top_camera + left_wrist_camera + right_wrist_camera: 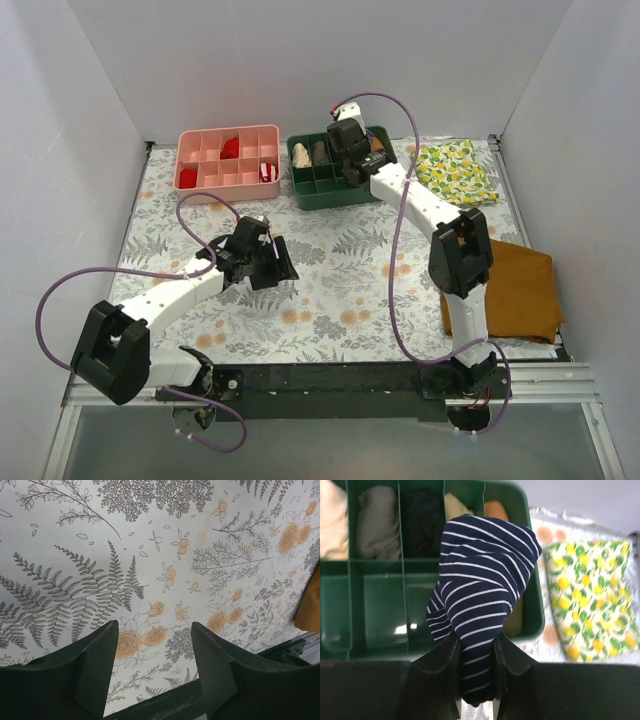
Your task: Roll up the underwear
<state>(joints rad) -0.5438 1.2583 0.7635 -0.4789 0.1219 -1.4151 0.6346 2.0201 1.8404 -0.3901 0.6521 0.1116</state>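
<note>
The underwear [482, 575] is a rolled bundle of dark navy cloth with thin pale stripes. My right gripper [476, 641] is shut on its lower end and holds it above the right-hand compartments of the green tray [536, 611]. In the top view the right gripper [350, 160] is over the green tray [325, 195] and hides the bundle. My left gripper [275, 262] is open and empty above the floral table cover; the left wrist view shows its jaws [152, 635] apart with only the cover between them.
Rolled garments [377, 520] fill the tray's back compartments. A pink tray [228, 158] with red items stands to its left. A lemon-print cloth [456, 172] lies at the back right. A mustard-brown cloth [510, 290] lies at the right edge.
</note>
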